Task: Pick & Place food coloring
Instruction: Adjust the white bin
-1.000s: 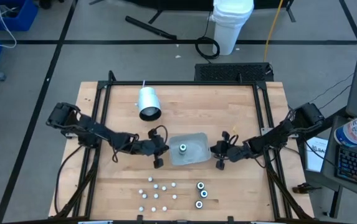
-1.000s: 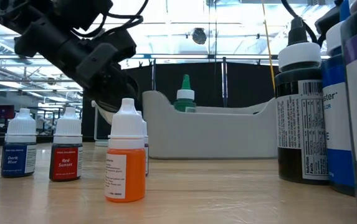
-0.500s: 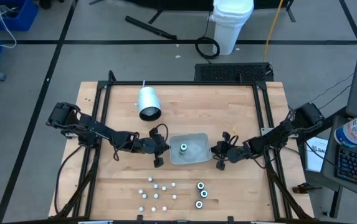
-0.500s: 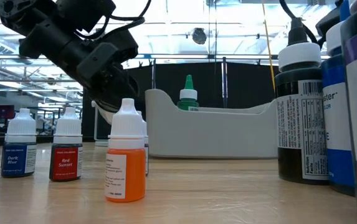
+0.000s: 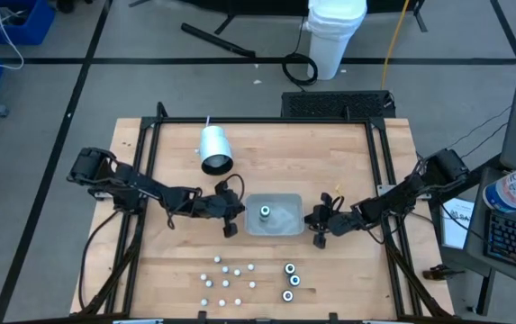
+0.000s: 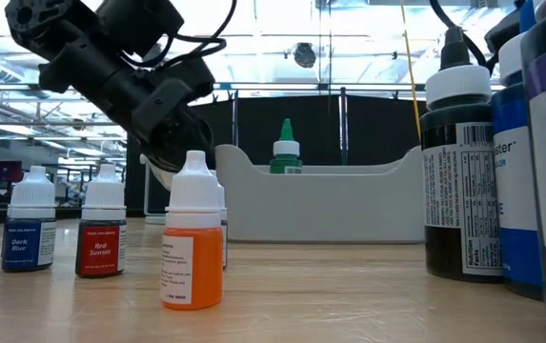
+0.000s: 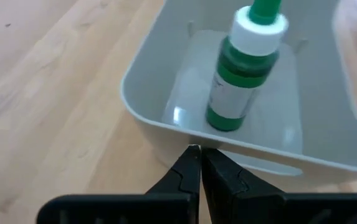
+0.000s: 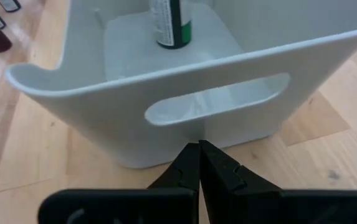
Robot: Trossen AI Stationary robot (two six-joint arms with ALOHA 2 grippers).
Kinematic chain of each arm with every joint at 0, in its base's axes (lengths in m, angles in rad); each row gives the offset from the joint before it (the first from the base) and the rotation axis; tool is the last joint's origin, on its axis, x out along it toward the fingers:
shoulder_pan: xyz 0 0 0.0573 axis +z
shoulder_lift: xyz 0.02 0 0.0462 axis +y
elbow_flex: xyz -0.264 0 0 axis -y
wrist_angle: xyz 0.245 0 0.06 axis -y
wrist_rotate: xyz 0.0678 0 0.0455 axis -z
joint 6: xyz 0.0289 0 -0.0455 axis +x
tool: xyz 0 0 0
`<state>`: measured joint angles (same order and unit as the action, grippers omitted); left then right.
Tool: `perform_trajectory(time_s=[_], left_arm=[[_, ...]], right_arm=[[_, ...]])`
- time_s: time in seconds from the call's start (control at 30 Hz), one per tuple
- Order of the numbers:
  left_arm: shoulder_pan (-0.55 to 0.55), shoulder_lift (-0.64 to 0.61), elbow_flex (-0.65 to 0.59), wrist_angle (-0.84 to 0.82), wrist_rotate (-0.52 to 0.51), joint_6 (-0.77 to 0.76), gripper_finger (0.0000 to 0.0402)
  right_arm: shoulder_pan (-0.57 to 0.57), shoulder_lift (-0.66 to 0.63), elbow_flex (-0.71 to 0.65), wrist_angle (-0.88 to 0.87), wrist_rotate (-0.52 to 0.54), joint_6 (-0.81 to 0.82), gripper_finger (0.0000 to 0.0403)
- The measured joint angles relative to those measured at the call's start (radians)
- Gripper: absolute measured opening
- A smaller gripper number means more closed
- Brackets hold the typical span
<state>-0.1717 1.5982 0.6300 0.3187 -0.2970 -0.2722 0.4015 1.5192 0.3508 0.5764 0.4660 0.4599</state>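
Observation:
A green food coloring bottle (image 5: pixel 265 213) (image 7: pixel 240 74) stands upright on the floor of the grey tray (image 5: pixel 285 202) at the table's middle. My left gripper (image 5: pixel 231 227) (image 7: pixel 197 149) is shut at the tray's left end. My right gripper (image 5: pixel 317 232) (image 8: pixel 198 144) is shut at its right end. Several small white-capped food coloring bottles (image 5: pixel 229 279) and three wider ones (image 5: pixel 289 281) stand near the front edge. In the low view an orange bottle (image 6: pixel 193 238) stands closest. My left gripper has its shut fingertips against the tray's outer left wall (image 7: pixel 166 134), just under the rim near a corner. It comes slanting down from the table's left. The tray rests flat on the table. My right gripper has its shut fingertips against the tray's right end wall (image 8: pixel 190 134), just below the handle slot (image 8: pixel 215 99). It comes slanting down from the table's right.
A white cylinder (image 5: pixel 214 149) lies on its side at the back left of the table. Large dark bottles (image 6: pixel 463 162) stand close to the low camera on the right. Bare wood lies between the tray and the front rows of bottles.
The tray has turned a little on the table between my two shut grippers, with the green bottle still upright in it. My left gripper has edged slightly toward the far edge along the tray's left end.

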Motion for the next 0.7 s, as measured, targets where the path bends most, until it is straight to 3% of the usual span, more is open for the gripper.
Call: perform_trajectory(time_s=[0.4, 0.7], left_arm=[[0.021, 0.0, 0.0, -0.048, 0.008, 0.08, 0.0019], [0.018, -0.013, 0.001, -0.142, 0.016, 0.056, 0.0019]], right_arm=[[-0.003, 0.0, 0.0, -0.026, 0.007, 0.0, 0.0], [-0.008, -0.009, 0.001, -0.167, 0.03, 0.092, 0.0]])
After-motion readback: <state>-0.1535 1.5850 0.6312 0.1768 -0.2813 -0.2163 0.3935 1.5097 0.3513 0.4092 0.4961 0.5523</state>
